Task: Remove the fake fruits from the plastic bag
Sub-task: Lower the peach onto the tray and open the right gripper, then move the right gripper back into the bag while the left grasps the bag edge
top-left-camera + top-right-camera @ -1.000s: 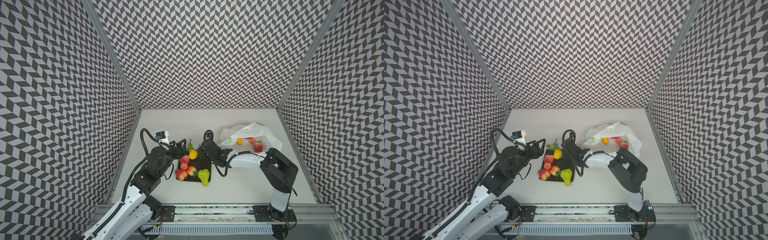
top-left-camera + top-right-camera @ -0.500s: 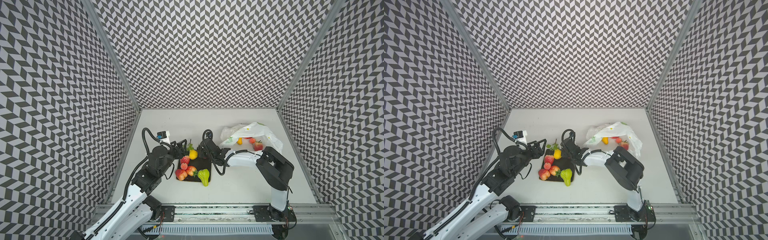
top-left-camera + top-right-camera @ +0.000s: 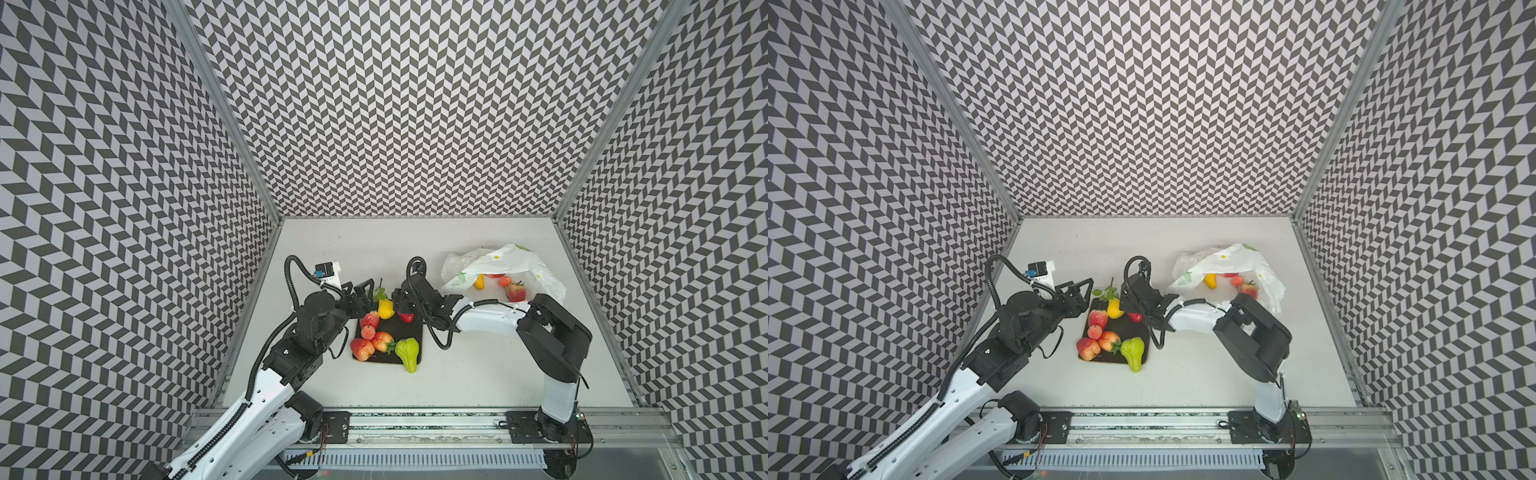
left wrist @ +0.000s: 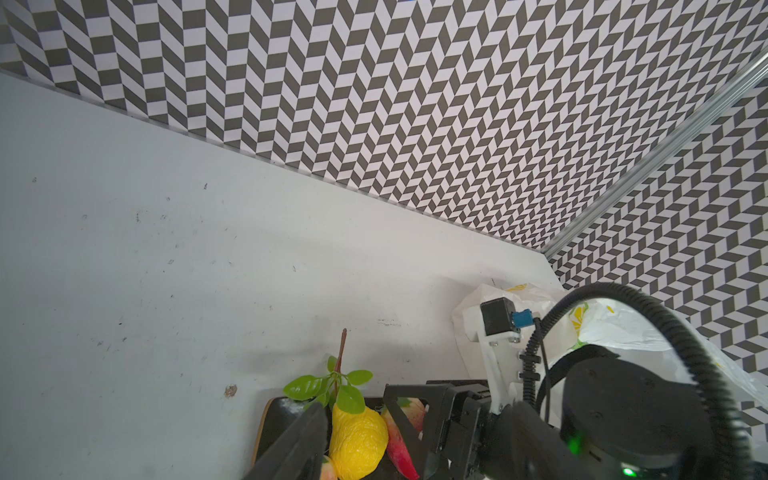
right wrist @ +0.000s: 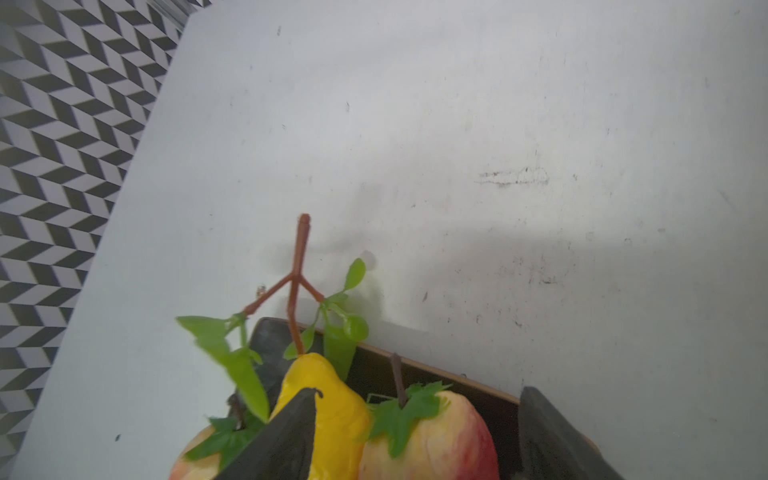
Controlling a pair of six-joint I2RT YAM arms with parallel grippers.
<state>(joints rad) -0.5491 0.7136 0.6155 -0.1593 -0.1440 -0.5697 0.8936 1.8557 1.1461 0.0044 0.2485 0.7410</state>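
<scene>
Both grippers stand with jaws apart and hold nothing. The left gripper (image 3: 359,291) hovers just beside the back-left corner of the dark square plate (image 3: 405,334). Several fake fruits lie on the plate. Among them are a yellow plastic lemon with a green leafy twig (image 3: 385,308) at the back edge and a lime-green plastic pear (image 3: 408,353) at the front edge. The right gripper (image 5: 419,399) is over the plate's back edge, straddling a red-yellow plastic apple (image 5: 432,440) that rests on the plate.

The thin white plastic bag printed with lemon slices (image 3: 511,259) lies right of the plate and further back, well apart from it. A yellow plastic pear (image 3: 480,281) and some red fruits are inside its forward-facing mouth.

Judgement: the right arm is nearer, so the next reach runs from the plate rightward and back.
</scene>
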